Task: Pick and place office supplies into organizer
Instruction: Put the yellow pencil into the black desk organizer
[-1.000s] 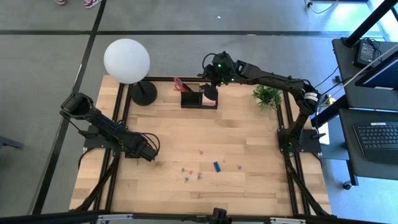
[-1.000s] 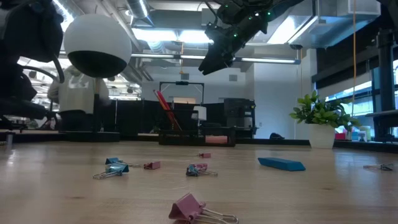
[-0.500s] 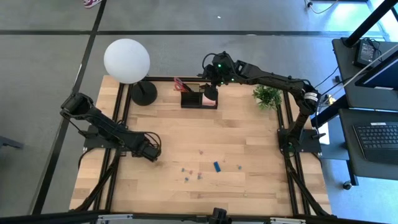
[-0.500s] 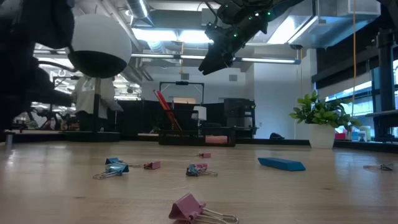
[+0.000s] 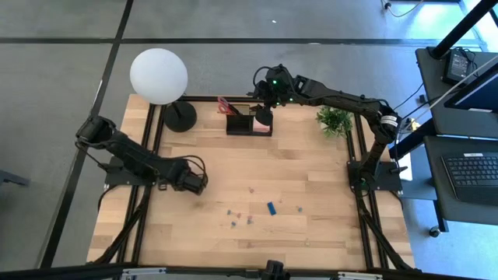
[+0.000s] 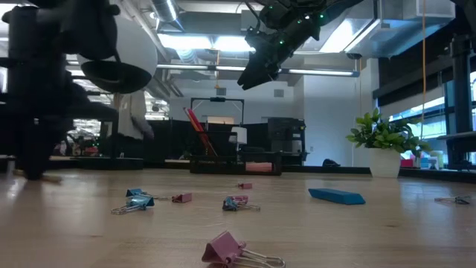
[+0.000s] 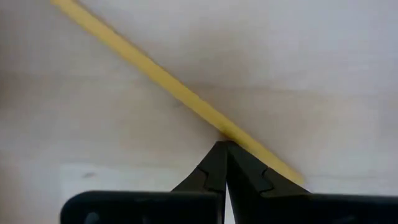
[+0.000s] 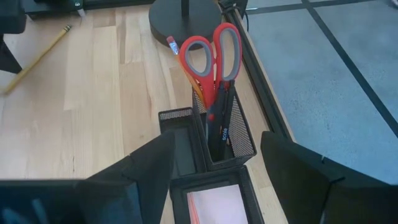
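Note:
A thin wooden pencil (image 7: 155, 74) lies flat on the table at mid left; its sharpened tip (image 8: 64, 29) shows in the right wrist view. My left gripper (image 5: 198, 185) points down at it, shut. The black organizer (image 5: 249, 123) stands at the far edge, with red-handled scissors (image 8: 211, 50) and pens upright in its mesh cup and a pink pad (image 8: 214, 205) in a tray. My right gripper (image 8: 217, 186) hangs open above it, holding nothing. A blue block (image 5: 271, 208) and small clips (image 6: 236, 202) lie near the middle front. My left gripper comes from above with its shut fingertips (image 7: 225, 152) against the pencil's shaft (image 7: 233, 134), toward one end. The fingers are closed on each other, with no pencil between them. The pencil lies flat on the table. Whether the tips press on it, I cannot tell.
A round black lamp base (image 5: 179, 117) with a white globe (image 5: 159, 75) stands at the far left beside the organizer. A green potted plant (image 5: 334, 120) sits at the far right. A pink clip (image 6: 227, 248) lies near the front edge. Bare wood lies between the arms.
My left gripper has gone toward the table's right edge, staying low, and has tipped more nearly straight down. It stays shut. My right arm has kept still.

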